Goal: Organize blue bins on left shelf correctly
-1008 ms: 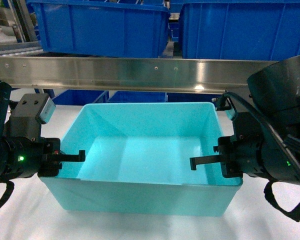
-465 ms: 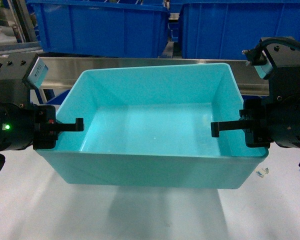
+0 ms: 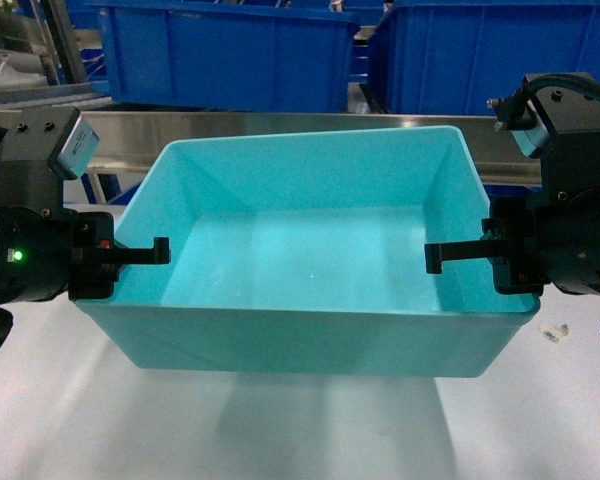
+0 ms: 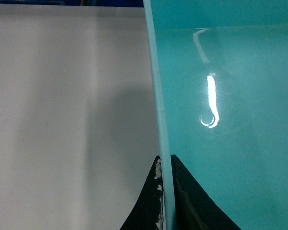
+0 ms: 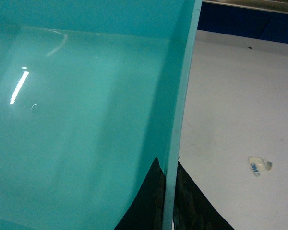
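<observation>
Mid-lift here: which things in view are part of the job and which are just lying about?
Job:
- turquoise bin, empty
- left claw and right claw, each clamped on a side wall

Lying about:
- steel shelf rail
- dark blue crates
- small clear scrap on the white table

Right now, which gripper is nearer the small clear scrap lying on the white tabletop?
Right. The right gripper is shut on the turquoise bin's right wall, just above the scrap. The left gripper clamps the opposite wall, across the bin.

Warehouse or stockroom: royal-blue storage crates [image 3: 225, 55] on a stainless-steel rack [image 3: 310, 135].
</observation>
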`<state>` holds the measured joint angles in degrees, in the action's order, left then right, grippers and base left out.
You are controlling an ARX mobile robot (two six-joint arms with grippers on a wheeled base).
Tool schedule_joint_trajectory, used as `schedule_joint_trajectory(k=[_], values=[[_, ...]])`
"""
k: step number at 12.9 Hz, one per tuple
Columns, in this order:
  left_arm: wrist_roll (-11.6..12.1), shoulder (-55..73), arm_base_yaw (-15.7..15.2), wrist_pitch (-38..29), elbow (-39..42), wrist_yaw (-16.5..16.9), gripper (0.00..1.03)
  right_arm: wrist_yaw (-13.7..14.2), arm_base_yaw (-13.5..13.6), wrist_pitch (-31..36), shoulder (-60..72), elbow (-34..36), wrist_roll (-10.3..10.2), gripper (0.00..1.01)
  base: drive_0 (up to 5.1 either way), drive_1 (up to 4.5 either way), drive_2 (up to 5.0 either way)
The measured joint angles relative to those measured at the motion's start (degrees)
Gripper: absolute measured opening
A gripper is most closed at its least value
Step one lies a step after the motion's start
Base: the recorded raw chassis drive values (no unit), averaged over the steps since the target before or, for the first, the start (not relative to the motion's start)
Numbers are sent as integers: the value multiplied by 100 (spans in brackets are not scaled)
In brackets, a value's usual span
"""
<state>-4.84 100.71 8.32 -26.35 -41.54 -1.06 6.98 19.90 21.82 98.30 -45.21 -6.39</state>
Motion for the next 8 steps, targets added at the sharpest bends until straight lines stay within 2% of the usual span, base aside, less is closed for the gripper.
schedule_joint_trajectory(k=[3, 8], values=[[-11, 2, -17, 2, 0, 2, 2, -2, 9, 13, 0, 0, 0, 3, -482, 132, 351], [-13, 2, -22, 13, 2, -2, 2, 0, 33, 9, 0, 0, 0, 3, -490, 247, 247]])
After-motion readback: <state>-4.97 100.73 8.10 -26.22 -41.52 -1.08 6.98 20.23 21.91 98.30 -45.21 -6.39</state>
